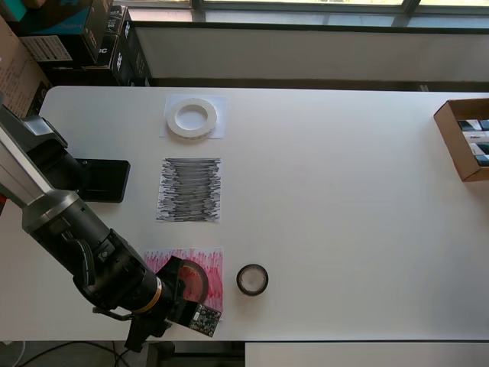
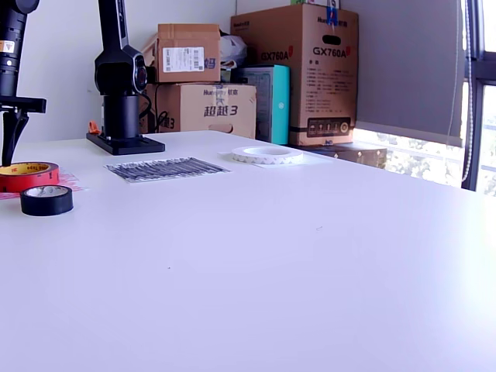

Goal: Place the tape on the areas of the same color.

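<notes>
Nearest the overhead lens, end effector [image 1: 182, 294], hanging low at the counter [image 1: 344, 229] edge, right over the red roll [image 1: 192, 281]. Cannot tell whether clenched or released: fingers hidden by the wrist from above, and only one dark finger seen from the exterior view, standing just beside the roll's far-left rim. Judged not to be lifting anything, since the red roll [image 2: 29, 176] sits flat on the red sheet [image 1: 214, 261].

Moving outward: black roll [image 1: 252, 280] lying flat on bare counter, just past the red sheet's right edge in the overhead view, apart from the red roll and on no sheet. Looks to be the one piece left to place.

Further out: black sheet [image 1: 189, 189], directly up the overhead view from the red sheet, with nothing on it. Beyond that, white roll [image 1: 191, 118] seated on the white sheet [image 1: 220, 131].

For the coming move, probably: shift to the overhead view's right from the red roll to reach the black roll, a short way; then carry it up and slightly left in that view onto the black sheet. No long axis to mind, a ring being round.
</notes>
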